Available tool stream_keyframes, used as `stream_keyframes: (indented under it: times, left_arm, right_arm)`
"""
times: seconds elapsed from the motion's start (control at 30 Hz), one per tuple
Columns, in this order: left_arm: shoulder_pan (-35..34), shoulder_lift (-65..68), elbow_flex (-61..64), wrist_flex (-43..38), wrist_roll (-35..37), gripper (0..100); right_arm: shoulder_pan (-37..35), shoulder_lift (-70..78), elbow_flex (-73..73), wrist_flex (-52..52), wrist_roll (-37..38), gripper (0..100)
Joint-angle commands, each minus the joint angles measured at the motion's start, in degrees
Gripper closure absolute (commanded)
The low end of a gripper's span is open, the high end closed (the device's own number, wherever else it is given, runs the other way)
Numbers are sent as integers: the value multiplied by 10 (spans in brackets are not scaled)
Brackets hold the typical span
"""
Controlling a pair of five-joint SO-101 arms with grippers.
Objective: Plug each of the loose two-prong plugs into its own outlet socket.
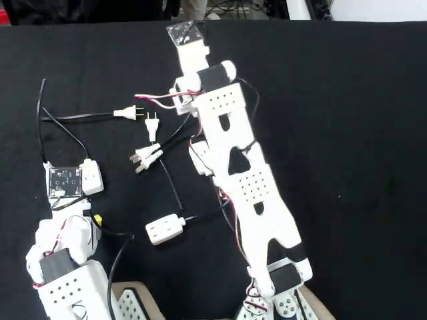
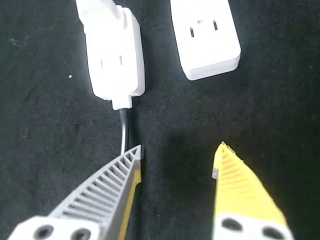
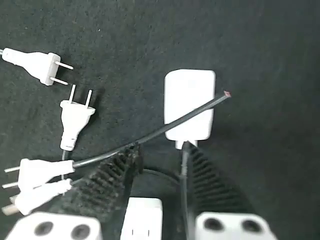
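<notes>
Several loose white two-prong plugs lie at the table's centre-left: one plug (image 1: 127,113) (image 3: 37,65), a second plug (image 1: 152,125) (image 3: 75,117), and a pair of plugs (image 1: 145,159) (image 3: 35,182). A white outlet socket (image 1: 165,229) lies nearer the front. My right gripper (image 3: 162,148) is open, its black fingers either side of the cable of a white outlet block (image 3: 190,102). My left gripper (image 2: 180,149) is open and holds nothing. It hovers short of two white outlets, one outlet (image 2: 115,60) with its cable running back under the grey finger, and another outlet (image 2: 205,37) beside it.
Black cables (image 1: 67,130) loop over the black cloth at the left. A loose black cable (image 3: 200,107) with a cut end crosses over the outlet block. The right arm (image 1: 233,153) spans the table's middle and covers what lies beneath it. Open cloth lies to the right.
</notes>
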Motion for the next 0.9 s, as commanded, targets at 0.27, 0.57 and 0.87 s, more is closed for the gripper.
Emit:
stream_keyframes:
  times: [0.27, 0.57, 0.87]
  left_arm:
    - [-2, -4, -1, -11, -4, 770]
    - [-2, -4, -1, -11, -4, 770]
    - [-2, -4, -1, -11, -4, 770]
  right_arm:
    - [-43, -39, -5, 22, -15, 841]
    - [-178, -16, 93, 18, -352, 839]
    - [-181, 51, 41, 14, -471, 839]
